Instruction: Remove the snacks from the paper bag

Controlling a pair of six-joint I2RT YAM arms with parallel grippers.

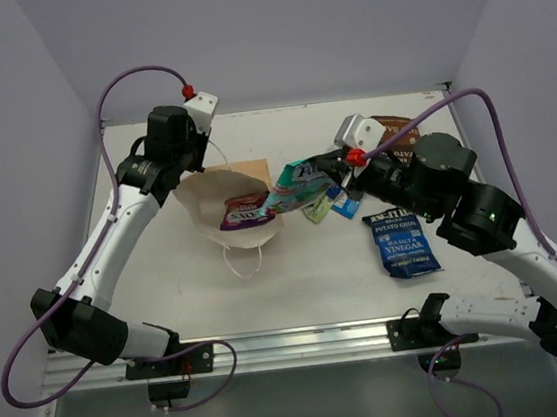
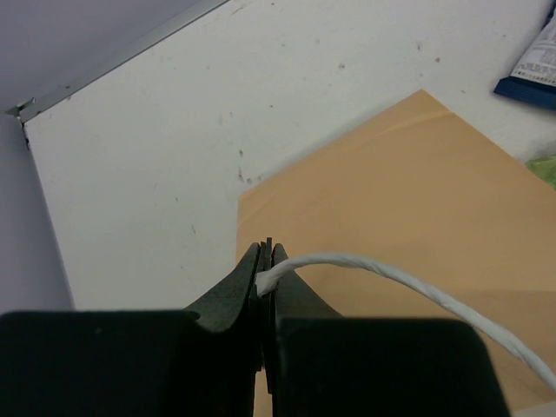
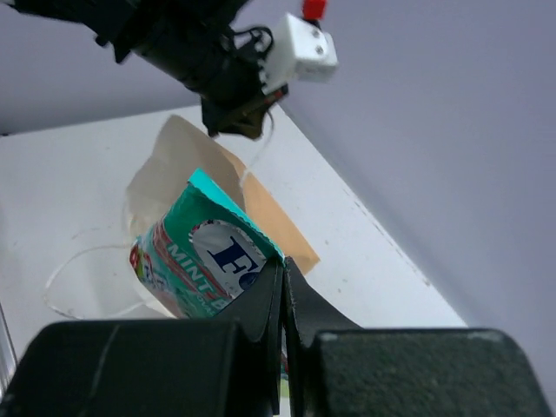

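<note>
Nearest the arms, a dark-blue chip bag (image 1: 403,243) lies flat on the table (image 1: 298,287) toward its right edge, already out of the paper bag (image 1: 203,212). Beyond it, around the table's middle, the paper bag lies on its side with its mouth open toward the near edge. One white string handle (image 1: 244,263) trails toward the near edge, and a purple candy bag (image 1: 246,211) sits in the mouth. Just right of the mouth, the right gripper (image 3: 284,276), jaws pressed together, pinches a teal candy bag (image 3: 204,261) by its edge, apparently raised off the table. A green wrapper (image 1: 318,210) and a blue-white packet (image 1: 346,204) lie just beside it. Farther back, the left gripper (image 2: 265,261) is clamped on the bag's other string handle (image 2: 391,276), seemingly steadying the bag. A brown chip bag (image 1: 395,127) rests by the far right corner. The step in hand appears to be carrying the teal bag clear. Next it likely needs setting down on bare table to the right, then a reach back for the purple one.
</note>
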